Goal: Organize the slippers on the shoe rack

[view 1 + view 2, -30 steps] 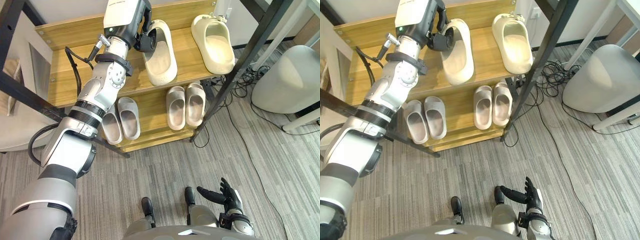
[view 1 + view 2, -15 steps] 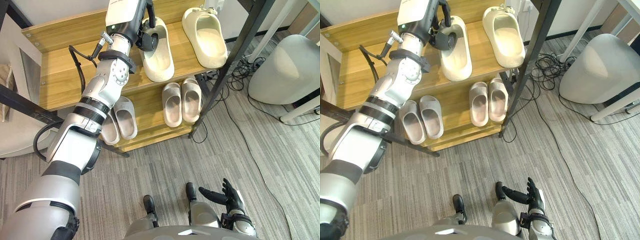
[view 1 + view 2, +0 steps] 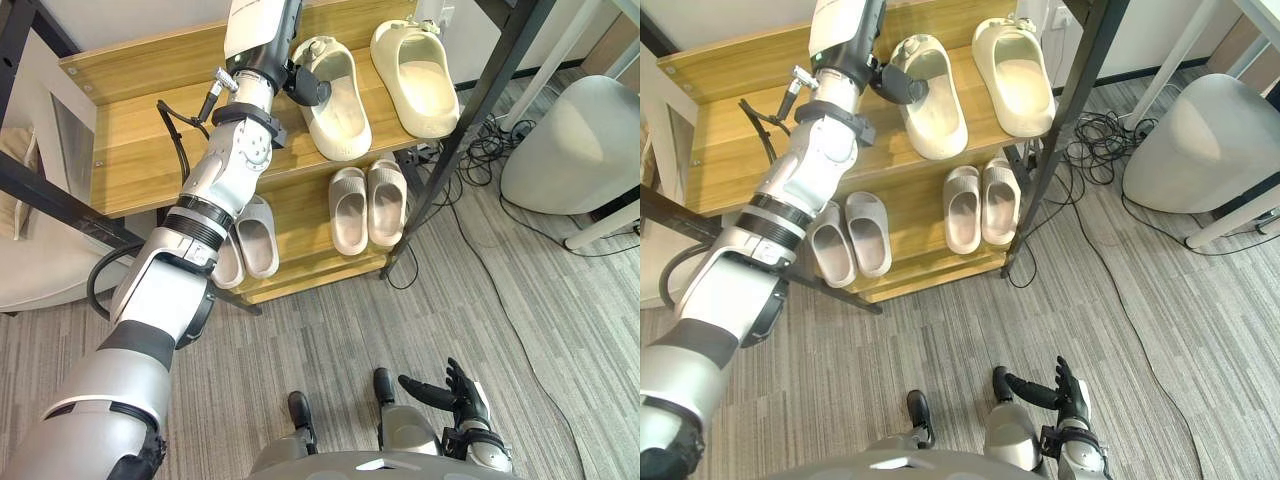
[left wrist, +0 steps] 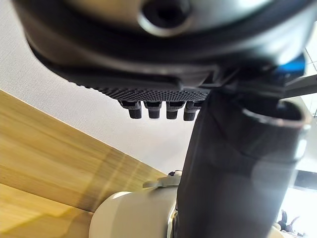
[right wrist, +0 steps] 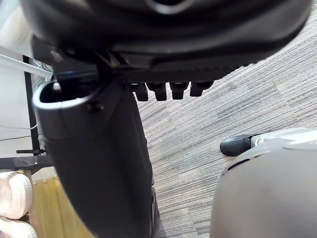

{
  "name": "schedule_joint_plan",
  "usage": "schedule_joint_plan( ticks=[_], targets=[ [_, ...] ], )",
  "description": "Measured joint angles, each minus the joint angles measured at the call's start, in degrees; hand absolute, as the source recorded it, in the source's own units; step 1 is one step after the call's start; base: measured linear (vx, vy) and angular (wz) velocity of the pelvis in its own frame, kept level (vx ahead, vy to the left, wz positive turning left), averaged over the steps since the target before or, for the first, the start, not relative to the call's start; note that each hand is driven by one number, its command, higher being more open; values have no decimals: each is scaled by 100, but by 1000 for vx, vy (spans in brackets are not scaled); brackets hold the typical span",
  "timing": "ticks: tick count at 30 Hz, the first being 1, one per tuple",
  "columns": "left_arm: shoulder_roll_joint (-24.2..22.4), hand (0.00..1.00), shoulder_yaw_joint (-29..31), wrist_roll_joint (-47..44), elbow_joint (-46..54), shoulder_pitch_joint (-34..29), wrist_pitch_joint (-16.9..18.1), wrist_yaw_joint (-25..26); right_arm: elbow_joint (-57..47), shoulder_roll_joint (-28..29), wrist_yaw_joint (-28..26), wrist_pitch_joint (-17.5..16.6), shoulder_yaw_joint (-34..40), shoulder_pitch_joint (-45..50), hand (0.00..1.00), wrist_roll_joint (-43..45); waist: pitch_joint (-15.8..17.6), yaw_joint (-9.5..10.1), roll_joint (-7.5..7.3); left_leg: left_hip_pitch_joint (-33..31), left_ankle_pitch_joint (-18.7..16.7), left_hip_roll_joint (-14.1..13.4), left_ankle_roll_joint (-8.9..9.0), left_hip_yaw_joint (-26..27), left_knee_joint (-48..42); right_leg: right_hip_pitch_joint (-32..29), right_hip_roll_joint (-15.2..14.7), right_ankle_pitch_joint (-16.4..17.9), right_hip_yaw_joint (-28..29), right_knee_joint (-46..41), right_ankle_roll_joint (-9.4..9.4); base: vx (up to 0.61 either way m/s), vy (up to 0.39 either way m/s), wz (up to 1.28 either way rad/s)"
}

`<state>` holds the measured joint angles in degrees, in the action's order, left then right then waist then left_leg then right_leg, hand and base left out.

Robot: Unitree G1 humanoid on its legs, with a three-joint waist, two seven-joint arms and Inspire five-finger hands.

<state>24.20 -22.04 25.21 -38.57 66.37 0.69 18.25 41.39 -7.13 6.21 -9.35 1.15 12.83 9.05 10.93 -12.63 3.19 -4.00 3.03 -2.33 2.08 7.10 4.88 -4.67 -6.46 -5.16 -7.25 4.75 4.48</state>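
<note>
On the rack's top shelf (image 3: 140, 150), the left hand (image 3: 303, 80) touches the side of one cream slipper (image 3: 338, 115) lying beside its mate (image 3: 420, 75), grip impossible to tell, while the right hand (image 3: 455, 393) hangs open above the floor (image 3: 300, 340).

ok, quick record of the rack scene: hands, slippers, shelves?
left hand: at the side of the left cream foam slipper, grip unclear
upper wooden shelf: that slipper plus the second cream foam slipper to its right
lower shelf: grey slipper pair left, beige slipper pair right
right hand: open, low over the grey floor
</note>
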Motion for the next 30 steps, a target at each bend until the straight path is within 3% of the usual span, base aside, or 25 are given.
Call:
schedule_joint_plan(
  ticks=[6,11,22,30],
  targets=[
    [-182,100,1,-104,58,-3,0,9,122,-25,2,5,-4,-32,100,0,23,37,34,83,3,14,-3,-43,0,111,-15,4,-50,0,1,8,12,3],
    [-247,100,8,-234,694,-141,12,72,225,-45,9,11,-9,-71,100,-1,32,120,51,84,15,26,-21,-105,0,138,-27,7,-101,0,2,-6,8,5],
    [-680,100,577,-931,2075,-1397,138,314,299,-106,35,32,-71,-79,100,-29,28,280,59,120,58,35,-21,-248,0,250,-35,22,-247,-1,9,-2,11,7],
    [-1137,100,921,-2203,2739,-2654,341,381,355,-143,78,123,-73,-83,100,-150,22,472,66,185,81,36,-15,-364,2,369,-35,53,-380,-16,3,-6,11,7]
  ],
)
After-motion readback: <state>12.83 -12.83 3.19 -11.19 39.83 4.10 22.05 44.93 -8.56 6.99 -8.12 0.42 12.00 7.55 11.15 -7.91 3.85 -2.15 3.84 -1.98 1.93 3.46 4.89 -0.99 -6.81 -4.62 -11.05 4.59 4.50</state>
